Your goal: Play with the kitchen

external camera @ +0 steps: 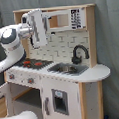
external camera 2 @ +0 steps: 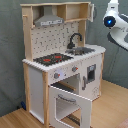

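The kitchen is a tall toy of pale wood and white panels. It has a red-ringed black hob, a black faucet and a sink. In the second exterior view the kitchen shows a grey hood, knobs and a windowed oven door hanging open. My gripper hovers in front of the kitchen, level with the hood, at the first exterior view's left. My arm shows at the second exterior view's upper right; the gripper is out of the frame there.
A grey curtain hangs behind the kitchen. The floor is wooden. A small dispenser door sits on the front below the sink. Part of a white arm link lies low at the first exterior view's left.
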